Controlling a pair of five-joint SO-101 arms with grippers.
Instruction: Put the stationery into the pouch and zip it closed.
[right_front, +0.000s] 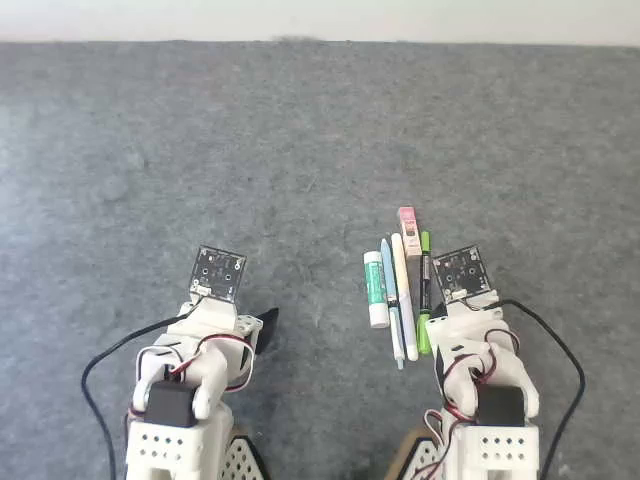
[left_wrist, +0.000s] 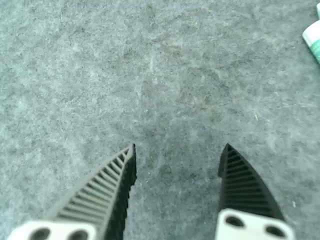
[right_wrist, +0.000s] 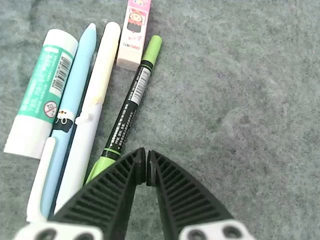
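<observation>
While parked low over the grey felt table (right_front: 300, 130), left gripper (left_wrist: 180, 147): spread wide, nothing in it; probably free to steady the pouch.
White glue stick with green label (right_front: 376, 290): lying flat, outermost in the row, on the side toward the left gripper.
Pale blue pen (right_front: 391, 305): snug beside the glue stick, parallel.
Cream pen (right_front: 404, 290): touching the blue one, same heading.
Green marker with black labelled barrel (right_front: 424, 290): last in the row, a little apart from the cream pen.
Pink boxed eraser (right_front: 409, 218): at the far end, between the tips of the cream pen and the marker.
Right gripper (right_wrist: 145, 152): pinched to a sliver, holding nothing, tips just beside the marker's near end; likely the picker, being nearest the row.
Layout: all five parallel, running near-to-far on the felt, seemingly for easy pinching across the width, one at a time.
Progress: nothing bagged, nothing zipped; right at the start, by the look of it.
Next: spread the right gripper first, then down across the marker.
Risk: round barrels, prone to rolling into neighbours under a skewed pinch.
</observation>
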